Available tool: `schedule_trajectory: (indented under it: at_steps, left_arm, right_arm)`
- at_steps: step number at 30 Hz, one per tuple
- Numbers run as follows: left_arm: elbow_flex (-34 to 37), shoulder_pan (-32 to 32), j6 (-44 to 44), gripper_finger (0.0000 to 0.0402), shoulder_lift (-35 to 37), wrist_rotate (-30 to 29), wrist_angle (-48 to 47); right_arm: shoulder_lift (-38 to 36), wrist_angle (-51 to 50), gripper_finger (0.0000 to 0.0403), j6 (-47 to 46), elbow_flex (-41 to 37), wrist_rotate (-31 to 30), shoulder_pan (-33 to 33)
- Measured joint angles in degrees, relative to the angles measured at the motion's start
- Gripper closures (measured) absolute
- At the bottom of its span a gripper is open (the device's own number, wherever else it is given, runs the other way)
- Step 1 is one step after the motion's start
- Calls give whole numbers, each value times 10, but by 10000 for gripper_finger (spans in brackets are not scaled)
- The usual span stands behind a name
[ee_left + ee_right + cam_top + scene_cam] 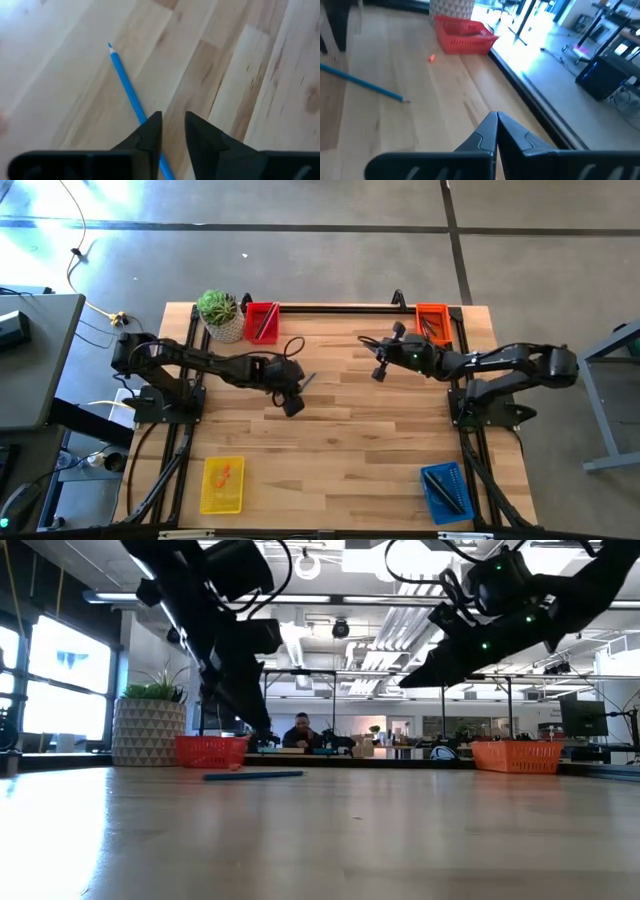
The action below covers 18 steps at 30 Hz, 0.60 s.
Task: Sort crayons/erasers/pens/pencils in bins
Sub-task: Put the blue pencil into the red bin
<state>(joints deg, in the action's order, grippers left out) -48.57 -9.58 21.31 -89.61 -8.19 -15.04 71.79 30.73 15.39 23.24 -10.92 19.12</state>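
Note:
A blue pencil (127, 85) lies flat on the wooden table (340, 450) near its middle (308, 381), its point toward my right arm (404, 99). My left gripper (173, 131) hovers just above the pencil's blunt end, fingers a little apart with nothing between them; the low view shows it (262, 735) clear of the table. My right gripper (496, 122) is shut and empty, raised over the table's far right part (378, 373). A small orange crayon stub (431, 58) lies on the table near the red bin (465, 36).
Red bin (262, 320) and orange bin (433, 323) stand at the far edge, yellow bin (222, 485) with red-orange crayons and blue bin (443, 492) at the near corners. A potted plant (220, 315) stands left of the red bin. A person sits far behind the table (300, 732).

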Motion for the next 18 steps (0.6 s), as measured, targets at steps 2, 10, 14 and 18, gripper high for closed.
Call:
schedule_trajectory:
  at_steps: [2,10,14,18]
  left_arm:
    - [-3,-2,6,314,-15,5,-1]
    - [-23,-31,25,294,-77,13,-10]
    - [-26,-36,25,294,-103,18,-14]
    - [-27,-41,24,302,-117,17,-15]
  right_arm:
    - [-2,13,402,6,-9,0,3]
    - [-2,9,403,10,-10,10,2]
    - [-2,1,403,1,-10,12,-2]
    - [-2,-1,403,-5,-10,14,-2]
